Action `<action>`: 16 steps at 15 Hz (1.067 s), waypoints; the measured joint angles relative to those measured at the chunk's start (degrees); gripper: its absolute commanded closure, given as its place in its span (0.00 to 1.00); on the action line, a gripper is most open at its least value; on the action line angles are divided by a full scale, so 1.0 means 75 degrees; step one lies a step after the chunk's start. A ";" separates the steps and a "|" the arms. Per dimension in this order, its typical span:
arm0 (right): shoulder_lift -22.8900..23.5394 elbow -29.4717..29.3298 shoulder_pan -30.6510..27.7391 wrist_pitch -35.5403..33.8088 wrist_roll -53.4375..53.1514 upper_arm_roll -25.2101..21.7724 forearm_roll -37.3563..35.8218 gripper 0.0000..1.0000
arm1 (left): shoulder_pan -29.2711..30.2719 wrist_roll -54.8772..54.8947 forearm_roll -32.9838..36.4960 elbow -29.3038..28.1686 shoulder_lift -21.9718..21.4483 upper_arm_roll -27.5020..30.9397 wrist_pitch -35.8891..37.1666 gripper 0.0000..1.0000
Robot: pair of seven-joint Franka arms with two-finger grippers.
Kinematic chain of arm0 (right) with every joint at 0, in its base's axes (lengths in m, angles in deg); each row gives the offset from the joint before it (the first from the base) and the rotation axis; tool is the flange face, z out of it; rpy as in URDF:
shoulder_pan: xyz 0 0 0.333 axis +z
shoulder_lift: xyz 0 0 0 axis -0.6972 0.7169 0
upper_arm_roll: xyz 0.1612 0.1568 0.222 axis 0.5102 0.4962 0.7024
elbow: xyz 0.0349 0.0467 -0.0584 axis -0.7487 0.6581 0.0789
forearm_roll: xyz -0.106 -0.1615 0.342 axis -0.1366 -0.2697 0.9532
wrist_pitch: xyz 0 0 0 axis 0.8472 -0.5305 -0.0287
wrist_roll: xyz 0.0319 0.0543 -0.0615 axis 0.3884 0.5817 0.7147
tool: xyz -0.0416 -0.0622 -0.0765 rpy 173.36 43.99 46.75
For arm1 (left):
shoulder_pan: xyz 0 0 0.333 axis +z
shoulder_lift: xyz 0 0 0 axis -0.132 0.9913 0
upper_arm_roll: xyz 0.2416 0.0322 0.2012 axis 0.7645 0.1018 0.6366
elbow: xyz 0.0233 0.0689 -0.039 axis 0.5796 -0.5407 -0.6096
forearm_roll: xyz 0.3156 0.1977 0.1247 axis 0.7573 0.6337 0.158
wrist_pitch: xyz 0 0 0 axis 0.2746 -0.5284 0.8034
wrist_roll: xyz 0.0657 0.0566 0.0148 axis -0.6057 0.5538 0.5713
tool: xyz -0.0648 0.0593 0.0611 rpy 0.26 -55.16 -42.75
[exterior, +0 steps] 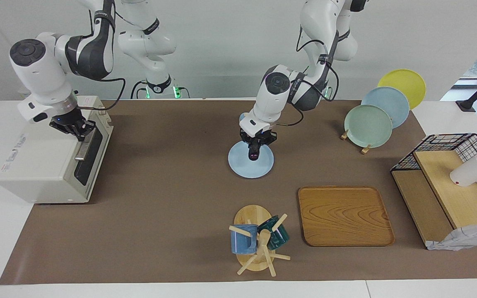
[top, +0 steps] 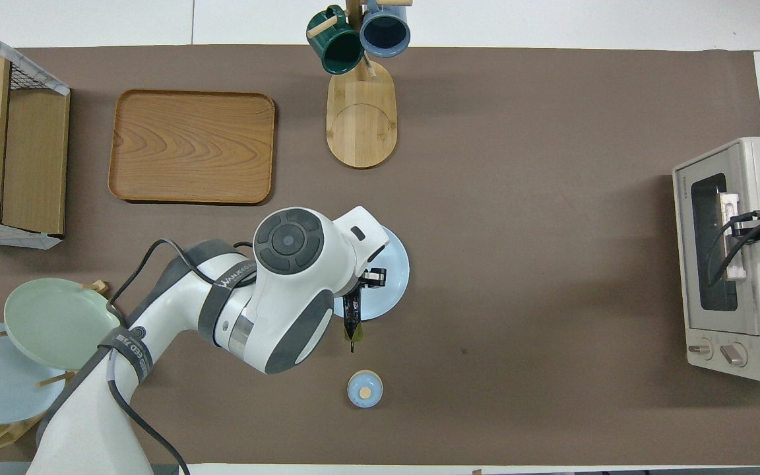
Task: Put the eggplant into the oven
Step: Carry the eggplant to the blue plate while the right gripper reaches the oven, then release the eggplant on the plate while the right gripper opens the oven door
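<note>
The dark purple eggplant [exterior: 254, 153] hangs from my left gripper [exterior: 257, 142], which is shut on it over the light blue plate [exterior: 238, 165] in the middle of the table. In the overhead view the eggplant [top: 352, 315] sticks out from under the left gripper [top: 361, 285] with its green stem end toward the robots. I cannot tell whether its lower end touches the plate [top: 398, 264]. The cream-white oven [exterior: 35, 165] stands at the right arm's end with its dark glass door [top: 710, 244] closed. My right gripper [exterior: 75, 126] is at the door's bar handle [top: 731, 264].
A small blue lidded jar [top: 365, 388] stands nearer to the robots than the plate. A wooden tray [exterior: 344, 215] and a mug tree [exterior: 259, 242] with two mugs lie farther out. A plate rack [exterior: 381, 107] and a wire-and-wood shelf [exterior: 449, 186] are at the left arm's end.
</note>
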 measured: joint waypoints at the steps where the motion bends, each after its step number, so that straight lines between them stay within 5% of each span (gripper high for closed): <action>1: 0.0003 0.0046 0.0001 0.0091 0.0000 0.0002 0.0000 1.00 | -0.0028 -0.0009 0.0000 -0.0165 -0.0043 0.0008 -0.0128 1.00; 11: -0.0151 0.0623 0.0349 0.0724 0.0000 0.0072 0.0214 1.00 | -0.0056 -0.0140 0.0000 -0.0268 0.0452 0.0086 -0.1244 1.00; 12: -0.0125 0.0718 0.0483 0.0854 -0.0010 0.0090 0.0430 1.00 | -0.0057 -0.0142 0.0000 -0.0265 0.0465 0.0086 -0.1255 0.01; 16: 0.0403 0.1011 0.0976 0.1811 -0.0256 0.0161 0.0947 1.00 | -0.0049 -0.0138 0.0000 -0.0140 0.0449 0.0134 -0.1198 0.00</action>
